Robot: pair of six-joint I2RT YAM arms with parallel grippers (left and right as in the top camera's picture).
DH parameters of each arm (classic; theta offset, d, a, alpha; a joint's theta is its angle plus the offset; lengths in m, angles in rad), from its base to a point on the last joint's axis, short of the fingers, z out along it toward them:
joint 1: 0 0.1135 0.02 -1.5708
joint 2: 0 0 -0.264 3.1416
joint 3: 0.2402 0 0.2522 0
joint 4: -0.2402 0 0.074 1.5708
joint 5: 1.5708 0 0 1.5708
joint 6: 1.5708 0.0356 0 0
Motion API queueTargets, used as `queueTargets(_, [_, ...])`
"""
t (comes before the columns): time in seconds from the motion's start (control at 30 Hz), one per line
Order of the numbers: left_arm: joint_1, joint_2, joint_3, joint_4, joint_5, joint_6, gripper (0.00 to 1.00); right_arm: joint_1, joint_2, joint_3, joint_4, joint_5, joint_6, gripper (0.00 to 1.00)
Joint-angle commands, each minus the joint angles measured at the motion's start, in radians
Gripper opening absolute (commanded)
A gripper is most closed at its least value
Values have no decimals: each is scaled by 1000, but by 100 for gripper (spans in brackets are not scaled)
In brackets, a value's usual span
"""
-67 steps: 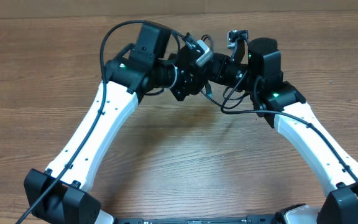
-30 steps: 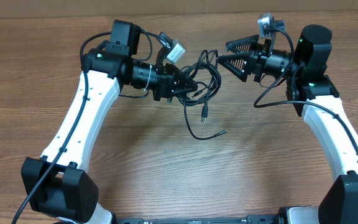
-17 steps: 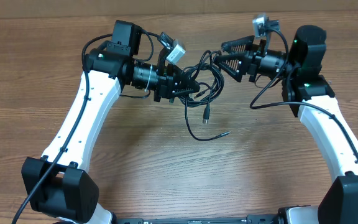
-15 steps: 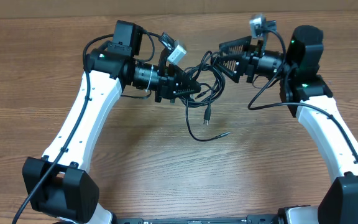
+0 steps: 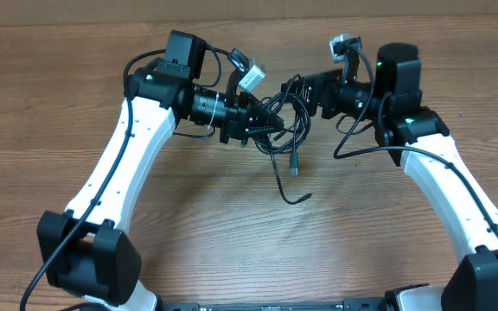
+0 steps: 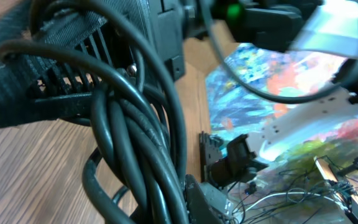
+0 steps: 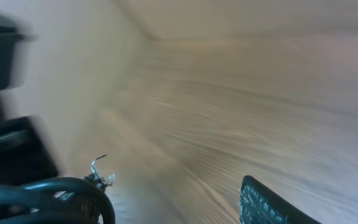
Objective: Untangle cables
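One tangled clump of cables [image 5: 296,119] hangs pinched tight in the left gripper [image 5: 262,127], high above the table [image 5: 232,233], with a plug tail dangling down. Compared to half a second ago, the right gripper [image 5: 311,91] has slid in just beside the loops. Its fingers are spread and it's holding nothing.

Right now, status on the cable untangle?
Left gripper jaws shut on the cables. Right gripper jaws open, beside the bundle, not gripping. Cables knotted, two ends hanging loose. Nothing else between the arms.
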State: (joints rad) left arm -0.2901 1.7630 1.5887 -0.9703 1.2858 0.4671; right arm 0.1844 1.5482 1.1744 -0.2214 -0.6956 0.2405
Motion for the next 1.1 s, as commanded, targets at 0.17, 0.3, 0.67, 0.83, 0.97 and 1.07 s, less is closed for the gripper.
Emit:
queueTargets(0.17, [-16,-24,2,-2,221,54,4,-155,14,11,-118,639,74,65])
queueTargets(0.3, [-16,-25,2,-1,286,80,4,-242,14,11,-130,636,82,64])
queueTargets(0.67, [-16,-24,2,-2,-109,-104,4,-311,14,11,-149,617,82,74])
queueTargets(0.83, [-16,-24,2,-14,-410,-280,5,-323,14,11,-186,616,106,100])
queueTargets(0.97, [-18,-24,2,-50,-682,-364,5,-334,14,11,-226,577,130,100])
queueTargets(1.07, [-18,-24,2,-85,-858,-409,4,-333,14,11,-244,400,130,100])
